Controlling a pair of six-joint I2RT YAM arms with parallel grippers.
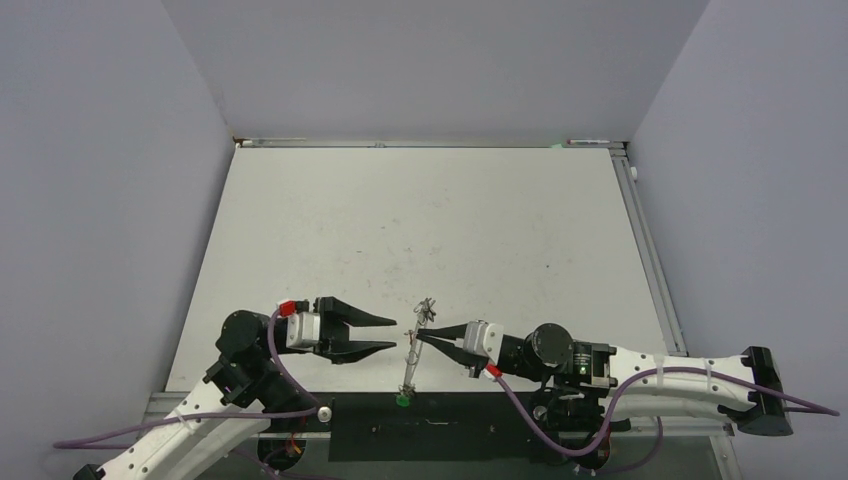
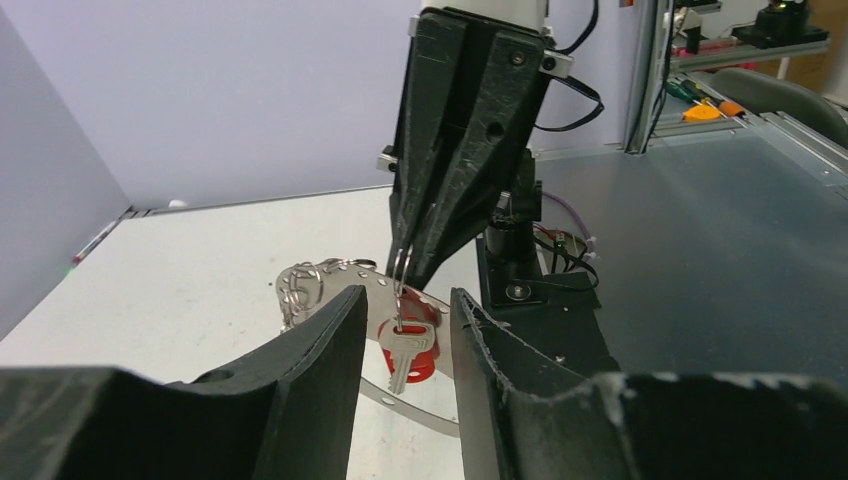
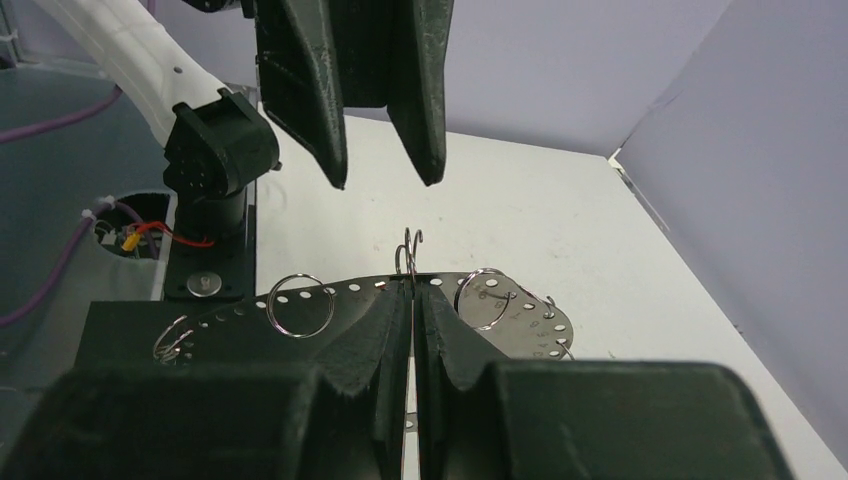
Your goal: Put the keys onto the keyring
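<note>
The keyring is a thin silvery perforated band loop with small split rings, held on edge above the table's near edge. My right gripper is shut on it at a small ring. In the left wrist view a silver key with a red tag hangs from that ring, just under the right gripper's tips. My left gripper is open and empty, its fingers either side of the hanging key without touching it. A green tag hangs at the keyring's near end.
A black mat covers the strip between the arm bases. More split rings hang on the band. Purple cables trail from both arms. Grey walls close in the white table.
</note>
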